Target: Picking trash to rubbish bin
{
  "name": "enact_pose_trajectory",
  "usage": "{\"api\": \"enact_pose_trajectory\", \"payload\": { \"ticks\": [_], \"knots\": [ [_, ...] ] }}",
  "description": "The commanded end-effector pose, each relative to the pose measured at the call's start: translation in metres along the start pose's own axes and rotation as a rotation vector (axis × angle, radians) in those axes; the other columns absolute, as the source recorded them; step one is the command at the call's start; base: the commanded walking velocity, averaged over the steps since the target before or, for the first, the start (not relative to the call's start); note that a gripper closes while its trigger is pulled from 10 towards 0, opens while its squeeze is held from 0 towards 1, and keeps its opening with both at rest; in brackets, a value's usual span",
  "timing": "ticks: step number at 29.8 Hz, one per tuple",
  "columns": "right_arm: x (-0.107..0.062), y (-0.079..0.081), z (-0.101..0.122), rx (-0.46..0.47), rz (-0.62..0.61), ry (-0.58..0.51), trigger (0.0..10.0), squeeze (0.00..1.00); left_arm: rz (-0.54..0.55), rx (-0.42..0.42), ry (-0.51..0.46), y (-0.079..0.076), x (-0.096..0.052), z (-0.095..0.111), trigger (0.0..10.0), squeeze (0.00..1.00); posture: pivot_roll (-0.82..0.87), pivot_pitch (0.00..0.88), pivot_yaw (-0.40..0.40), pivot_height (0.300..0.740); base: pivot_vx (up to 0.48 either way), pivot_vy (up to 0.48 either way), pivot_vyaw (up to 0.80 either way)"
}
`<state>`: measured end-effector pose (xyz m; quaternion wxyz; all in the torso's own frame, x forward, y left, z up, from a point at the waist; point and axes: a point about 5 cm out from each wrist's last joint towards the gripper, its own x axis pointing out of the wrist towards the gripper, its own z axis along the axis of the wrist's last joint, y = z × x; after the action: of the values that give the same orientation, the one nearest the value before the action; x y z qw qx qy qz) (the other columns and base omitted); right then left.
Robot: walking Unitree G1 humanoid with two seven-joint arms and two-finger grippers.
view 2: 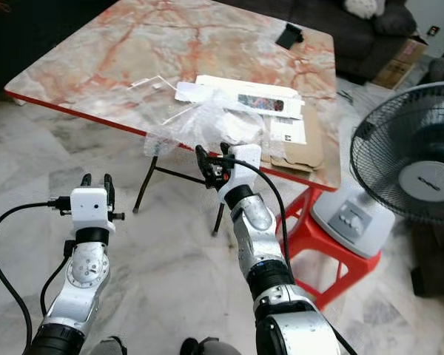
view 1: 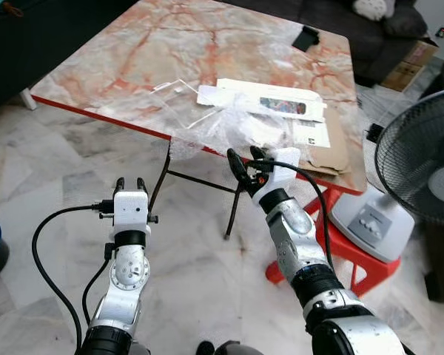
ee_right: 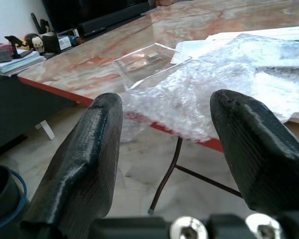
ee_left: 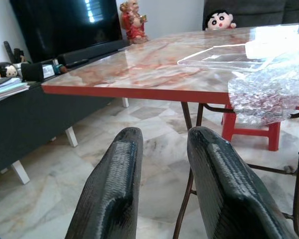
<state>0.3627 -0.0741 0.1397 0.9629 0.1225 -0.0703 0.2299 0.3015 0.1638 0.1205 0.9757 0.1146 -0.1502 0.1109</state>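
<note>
Bubble wrap (view 1: 229,126) overhangs table (view 1: 133,66) beside fan (view 1: 422,166).

The table (view 1: 133,59) has a marbled top of cream and pink with rust-red veins, a red edge and dark thin legs. On it lie clear bubble wrap (view 1: 237,126), a white envelope (view 1: 270,100) with a dark printed strip, and brown cardboard (view 1: 333,151). The floor (view 1: 52,159) is pale grey-white marble. At right stand a red stool (view 1: 355,259) and a black-grilled fan (view 1: 422,159) on a light grey base.
</note>
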Motion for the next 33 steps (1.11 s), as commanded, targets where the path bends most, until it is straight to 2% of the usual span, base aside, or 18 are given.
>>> {"api": "enact_pose_trajectory", "payload": {
  "ticks": [1,10,15,17,20,22,25,33],
  "knots": [
    [-0.001,-0.002,0.003,0.001,-0.008,-0.016,10.0,0.00,-0.006,-0.011,-0.013,-0.002,0.002,0.005,10.0,0.00,0.09,0.186,-0.189,0.740,0.000,0.000,0.00],
    [0.005,0.003,0.014,-0.001,0.019,-0.060,10.0,0.00,0.001,-0.031,-0.059,0.000,0.012,0.023,10.0,0.00,0.09,0.192,-0.187,0.740,0.000,0.000,0.00],
    [0.012,0.002,0.033,-0.014,0.020,-0.123,10.0,0.00,-0.003,-0.031,-0.113,0.000,0.022,0.039,10.0,0.00,0.08,0.193,-0.183,0.740,0.000,0.000,0.00],
    [0.012,0.002,0.033,-0.014,0.020,-0.123,10.0,0.00,-0.003,-0.031,-0.113,0.000,0.022,0.039,10.0,0.00,0.08,0.193,-0.183,0.740,0.000,0.000,0.00],
    [0.016,0.002,0.040,-0.015,0.024,-0.136,10.0,0.00,-0.021,-0.048,-0.130,-0.006,0.026,0.045,10.0,0.00,0.08,0.197,-0.182,0.740,0.181,0.000,-0.18],
    [0.016,0.002,0.040,-0.015,0.024,-0.136,10.0,0.00,-0.021,-0.048,-0.130,-0.006,0.026,0.045,10.0,0.00,0.08,0.197,-0.182,0.740,0.285,0.000,-0.55],
    [0.011,0.001,0.030,-0.018,0.021,-0.108,10.0,0.00,-0.051,-0.067,-0.135,-0.017,0.027,0.050,10.0,0.00,0.08,0.196,-0.179,0.740,0.307,0.000,-0.35],
    [0.011,0.005,0.029,-0.003,0.025,-0.110,10.0,0.00,-0.062,-0.074,-0.136,-0.020,0.027,0.052,10.0,0.00,0.09,0.191,-0.178,0.740,0.315,0.000,0.00]
  ]
}}
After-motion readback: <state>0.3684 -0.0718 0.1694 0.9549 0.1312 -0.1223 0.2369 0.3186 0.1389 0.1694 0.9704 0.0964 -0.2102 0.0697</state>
